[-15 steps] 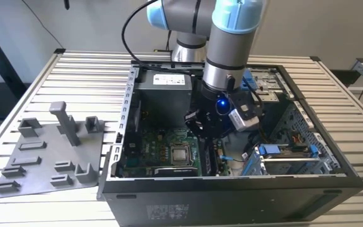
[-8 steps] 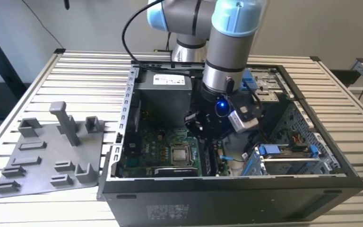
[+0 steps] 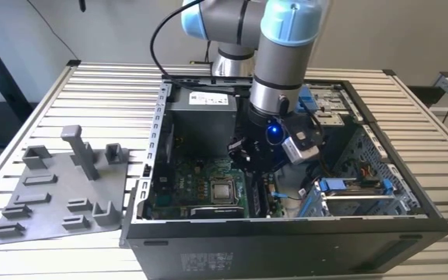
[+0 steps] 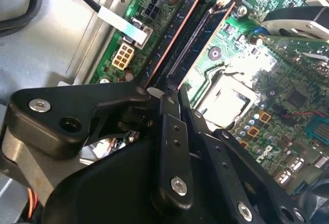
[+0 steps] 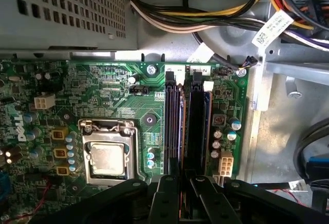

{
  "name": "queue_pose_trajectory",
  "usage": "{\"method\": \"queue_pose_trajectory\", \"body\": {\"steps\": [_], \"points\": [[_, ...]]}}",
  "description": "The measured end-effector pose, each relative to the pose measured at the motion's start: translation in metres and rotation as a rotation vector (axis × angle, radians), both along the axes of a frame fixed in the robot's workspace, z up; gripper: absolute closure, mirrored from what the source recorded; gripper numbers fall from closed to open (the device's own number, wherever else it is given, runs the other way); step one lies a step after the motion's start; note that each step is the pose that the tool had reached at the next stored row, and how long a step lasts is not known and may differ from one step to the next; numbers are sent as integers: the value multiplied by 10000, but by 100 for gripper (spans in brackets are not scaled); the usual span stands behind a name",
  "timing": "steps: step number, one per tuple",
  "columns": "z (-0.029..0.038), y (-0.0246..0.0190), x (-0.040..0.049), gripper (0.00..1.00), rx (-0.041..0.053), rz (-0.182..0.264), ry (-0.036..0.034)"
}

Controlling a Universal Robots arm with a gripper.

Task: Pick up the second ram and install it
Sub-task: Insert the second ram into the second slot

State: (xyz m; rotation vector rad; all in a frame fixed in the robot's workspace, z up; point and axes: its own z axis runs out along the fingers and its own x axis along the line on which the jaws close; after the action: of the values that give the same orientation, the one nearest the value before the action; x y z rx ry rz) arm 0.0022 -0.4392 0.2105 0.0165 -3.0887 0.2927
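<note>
Down inside the open computer case (image 3: pixel 286 224), the pincer (image 5: pixel 182 183) is lowered over the memory slots of the green motherboard (image 5: pixel 108 82), its black fingers (image 4: pixel 172 131) drawn close together around the near end of the second ram (image 5: pixel 183 131). The stick stands on edge between the fingertips, a thin dark board with a copper-coloured edge, and it seems to be gripped rather than merely touched, though the contact itself is hidden by the finger bodies. In both wrist views its long axis runs straight away from the pincer, parallel to the black slots, towards the white latches (image 5: pixel 207 86) at their far ends. It sits in line with the slots, between the two dark rails; whether it is fully pressed home I cannot tell.

Just beside the slots lies the silver processor socket (image 5: pixel 109 154) in its metal frame. Beyond the far end of the slots a bundle of coloured cables (image 5: pixel 205 18) crosses the case floor next to the perforated grey power supply (image 5: pixel 67 11).

In the exterior view the arm (image 3: pixel 286 58) reaches down into the case, which rests on a slatted tabletop (image 3: pixel 91 99). A grey plastic tray (image 3: pixel 60 192) with upright posts lies on the exterior view's left, well apart from the pincer
</note>
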Motion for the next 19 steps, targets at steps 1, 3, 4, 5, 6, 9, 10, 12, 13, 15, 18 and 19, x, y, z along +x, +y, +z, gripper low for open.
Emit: {"method": "queue_pose_trajectory", "body": {"steps": [1,3,4,5,6,9,10,12,13,15,18,19], "points": [[-1,0,-3,85,1,30,-1],[-1,0,-3,85,2,84,-1],[-1,0,-3,85,2,107,-1],[-1,1,-4,85,2,128,-1],[-1,2,-7,85,1,148,0],[-1,2,-12,85,2,209,0],[-2,2,-12,85,2,222,-1],[-10,4,-12,85,2,234,-1],[-18,4,-12,85,4,236,-1],[-34,4,-12,85,1,240,-1],[-54,4,-13,85,2,243,-1],[-53,4,-13,85,1,244,0]]}}
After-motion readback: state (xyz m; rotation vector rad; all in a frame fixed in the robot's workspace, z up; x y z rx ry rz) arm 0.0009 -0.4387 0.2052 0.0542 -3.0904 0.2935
